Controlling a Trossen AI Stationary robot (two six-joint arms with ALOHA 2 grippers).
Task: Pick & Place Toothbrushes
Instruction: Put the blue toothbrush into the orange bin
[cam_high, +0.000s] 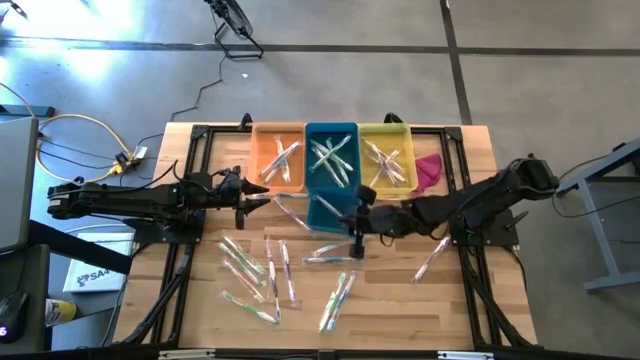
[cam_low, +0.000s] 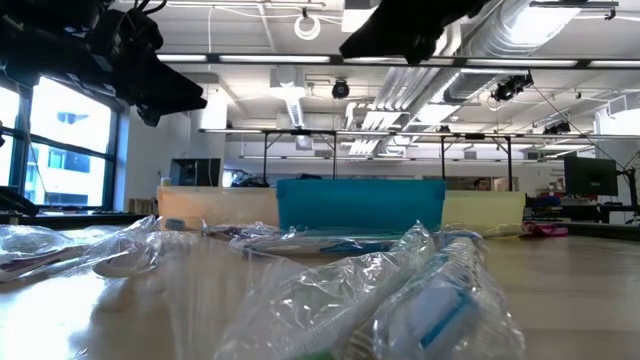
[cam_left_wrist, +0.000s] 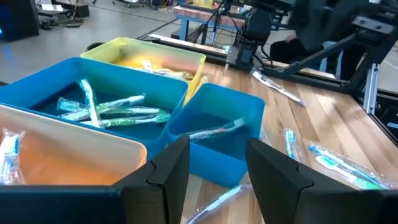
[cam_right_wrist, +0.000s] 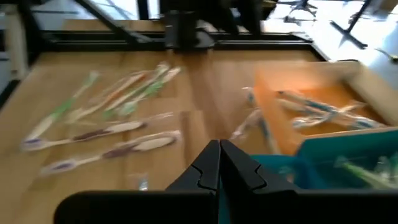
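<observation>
Wrapped toothbrushes (cam_high: 250, 272) lie loose on the wooden table, with more (cam_high: 337, 298) nearer the front and one (cam_high: 432, 258) at the right. Others fill the orange bin (cam_high: 279, 158), the blue bin (cam_high: 331, 153) and the yellow bin (cam_high: 386, 158) along the far edge. One toothbrush (cam_left_wrist: 214, 129) lies in a smaller blue bin (cam_high: 328, 210) in front of them. My left gripper (cam_high: 256, 200) hovers open just left of that small bin, nothing between its fingers (cam_left_wrist: 171, 171). My right gripper (cam_high: 356, 222) hangs shut by the small bin's near right corner, and I see nothing in it (cam_right_wrist: 219, 163).
A pink cloth (cam_high: 428, 170) lies right of the yellow bin. A black frame (cam_high: 195, 180) borders the table's sides. Bare wood shows at the near right (cam_high: 420, 310). In the low view, crinkled wrappers (cam_low: 420, 290) fill the foreground before the bins (cam_low: 360, 205).
</observation>
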